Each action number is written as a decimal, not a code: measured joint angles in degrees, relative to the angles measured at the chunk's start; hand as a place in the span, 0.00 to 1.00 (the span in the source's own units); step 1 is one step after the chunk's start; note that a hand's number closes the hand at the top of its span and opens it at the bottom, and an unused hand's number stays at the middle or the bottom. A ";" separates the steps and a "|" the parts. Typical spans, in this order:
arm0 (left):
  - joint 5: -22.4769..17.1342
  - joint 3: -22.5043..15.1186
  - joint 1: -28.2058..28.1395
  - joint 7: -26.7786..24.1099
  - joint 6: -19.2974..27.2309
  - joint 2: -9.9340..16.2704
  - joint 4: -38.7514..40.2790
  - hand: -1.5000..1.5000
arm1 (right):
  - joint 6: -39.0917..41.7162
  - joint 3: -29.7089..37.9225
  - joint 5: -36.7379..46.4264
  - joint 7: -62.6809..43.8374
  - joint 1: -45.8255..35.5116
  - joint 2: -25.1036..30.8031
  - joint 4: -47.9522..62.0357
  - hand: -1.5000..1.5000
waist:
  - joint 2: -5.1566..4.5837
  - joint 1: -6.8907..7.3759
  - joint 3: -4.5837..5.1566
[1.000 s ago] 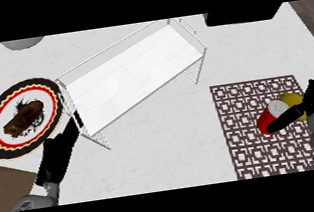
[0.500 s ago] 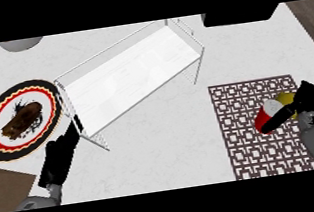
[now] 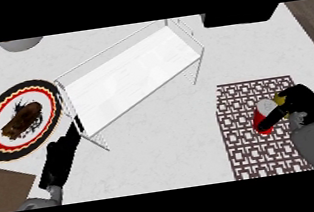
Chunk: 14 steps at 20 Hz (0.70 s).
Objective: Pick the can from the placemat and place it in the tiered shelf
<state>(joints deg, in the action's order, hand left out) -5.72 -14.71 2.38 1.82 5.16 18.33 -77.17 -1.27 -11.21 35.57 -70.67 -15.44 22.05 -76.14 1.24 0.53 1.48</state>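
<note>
Right black hand (image 3: 301, 102) is curled around the red-and-white cylindrical can (image 3: 266, 116), which lies tilted over the brown lattice-patterned placemat (image 3: 249, 143). Left black hand (image 3: 64, 154) rests with fingers straight beside the white wire tiered shelf (image 3: 129, 76). A round patterned plate (image 3: 20, 119) sits left on the pale table (image 3: 166, 147).

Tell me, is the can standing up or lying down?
Lying down, it seems. The can shows its long red-and-white side slanting across the placemat, with the right hand around its upper end.
</note>
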 measured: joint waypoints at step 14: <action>0.88 0.96 -0.57 0.66 -0.35 -0.06 -1.04 0.50 | 1.38 0.63 10.53 2.30 -1.55 -3.16 0.28 1.00 | -0.39 -0.16 -0.69</action>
<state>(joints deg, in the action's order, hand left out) -4.84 -13.75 1.82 2.49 4.81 18.26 -78.21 0.12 -10.58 46.09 -68.37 -16.98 18.89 -75.86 0.84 0.37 0.79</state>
